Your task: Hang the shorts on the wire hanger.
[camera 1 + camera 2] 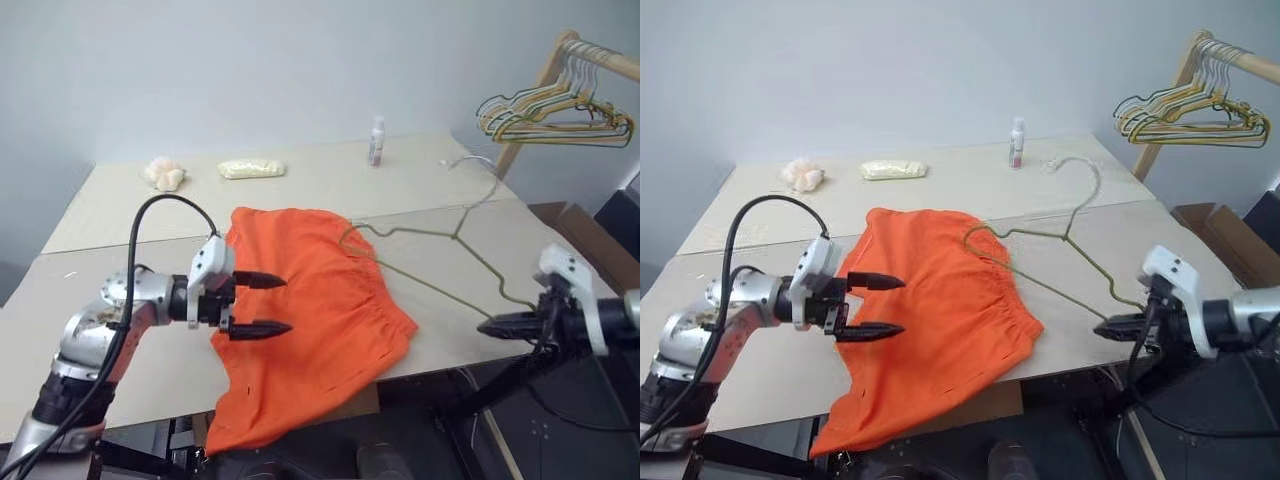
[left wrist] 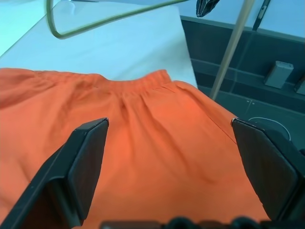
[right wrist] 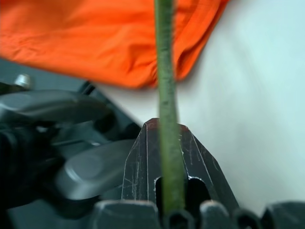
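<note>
The orange shorts [image 1: 330, 320] lie spread on the table, one leg drooping over the front edge. My left gripper [image 1: 287, 304] hovers open just above their left side, nothing between its black fingers [image 2: 81, 162]. The wire hanger [image 1: 420, 232] stands tilted off the table to the right of the shorts, hook [image 1: 1085, 170] toward the back. Its left corner [image 1: 972, 236] is in the air, clear of the gathered waistband and outside the fabric. My right gripper [image 1: 1102, 327] is shut on the hanger's right corner at the table's front edge, the wire [image 3: 164, 71] running up between its fingers.
At the back of the table [image 1: 120, 340] stand a small bottle [image 1: 377, 140], a pale yellow packet [image 1: 252, 169] and a peach lump [image 1: 165, 174]. A wooden rack with a bunch of hangers [image 1: 555, 115] stands at the right, a cardboard box [image 1: 570, 215] below it.
</note>
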{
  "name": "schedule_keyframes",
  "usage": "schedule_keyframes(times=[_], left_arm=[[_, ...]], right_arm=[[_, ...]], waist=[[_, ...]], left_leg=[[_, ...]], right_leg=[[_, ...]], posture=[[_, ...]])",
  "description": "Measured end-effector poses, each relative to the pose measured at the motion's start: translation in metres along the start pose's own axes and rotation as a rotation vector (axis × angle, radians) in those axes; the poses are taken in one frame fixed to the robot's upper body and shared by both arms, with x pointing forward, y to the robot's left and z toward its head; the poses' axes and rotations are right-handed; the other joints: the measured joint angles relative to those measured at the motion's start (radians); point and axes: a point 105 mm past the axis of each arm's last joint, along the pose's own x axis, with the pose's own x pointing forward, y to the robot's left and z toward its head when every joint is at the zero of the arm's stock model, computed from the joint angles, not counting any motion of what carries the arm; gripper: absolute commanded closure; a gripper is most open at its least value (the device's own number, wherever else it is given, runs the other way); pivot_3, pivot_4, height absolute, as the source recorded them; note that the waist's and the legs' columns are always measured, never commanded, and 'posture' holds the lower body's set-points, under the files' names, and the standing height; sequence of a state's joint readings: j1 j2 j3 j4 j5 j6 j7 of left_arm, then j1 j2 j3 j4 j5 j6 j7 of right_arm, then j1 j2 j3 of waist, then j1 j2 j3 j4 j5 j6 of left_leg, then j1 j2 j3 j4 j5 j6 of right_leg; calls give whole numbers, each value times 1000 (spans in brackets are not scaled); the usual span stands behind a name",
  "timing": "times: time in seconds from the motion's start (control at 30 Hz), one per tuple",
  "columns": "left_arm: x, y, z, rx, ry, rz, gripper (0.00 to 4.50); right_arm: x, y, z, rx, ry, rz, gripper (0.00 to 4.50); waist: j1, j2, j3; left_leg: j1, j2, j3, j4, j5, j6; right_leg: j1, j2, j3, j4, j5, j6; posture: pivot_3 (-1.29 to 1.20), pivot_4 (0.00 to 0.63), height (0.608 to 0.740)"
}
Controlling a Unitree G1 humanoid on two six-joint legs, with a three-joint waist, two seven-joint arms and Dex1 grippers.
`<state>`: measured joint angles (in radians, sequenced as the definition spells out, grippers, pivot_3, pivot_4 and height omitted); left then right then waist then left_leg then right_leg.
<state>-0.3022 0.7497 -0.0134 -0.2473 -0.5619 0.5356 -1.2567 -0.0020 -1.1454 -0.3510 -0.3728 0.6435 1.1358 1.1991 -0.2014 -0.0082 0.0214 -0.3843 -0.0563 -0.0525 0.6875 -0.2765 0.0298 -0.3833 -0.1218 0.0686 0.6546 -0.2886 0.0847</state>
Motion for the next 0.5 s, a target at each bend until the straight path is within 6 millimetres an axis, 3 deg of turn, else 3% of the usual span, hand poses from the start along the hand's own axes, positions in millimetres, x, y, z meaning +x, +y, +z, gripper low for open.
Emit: schedule_keyframes(times=[0.13, 0.3, 0.5], left_arm=[[4, 1, 3, 16, -27, 19, 30], [7, 3, 6, 10, -52, 42, 30], [6, -1, 13, 28, -62, 36, 30]], right_arm=[[10, -6, -14, 240, -50, 10, 4500], [18, -32, -37, 503, -56, -69, 4500], [26, -44, -52, 633, -4, -87, 4500]], waist=[[3, -1, -2], [14, 0, -2], [24, 2, -3]], left_leg=[[2, 0, 0, 0, 0, 0], [1, 0, 0, 0, 0, 0], [1, 0, 1, 0, 0, 0]], right_leg=[[3, 0, 0, -3, 0, 0], [2, 0, 0, -3, 0, 0], [3, 0, 0, -3, 0, 0]], posture=[[-216, 0, 740], [-201, 0, 740], [-186, 0, 740]])
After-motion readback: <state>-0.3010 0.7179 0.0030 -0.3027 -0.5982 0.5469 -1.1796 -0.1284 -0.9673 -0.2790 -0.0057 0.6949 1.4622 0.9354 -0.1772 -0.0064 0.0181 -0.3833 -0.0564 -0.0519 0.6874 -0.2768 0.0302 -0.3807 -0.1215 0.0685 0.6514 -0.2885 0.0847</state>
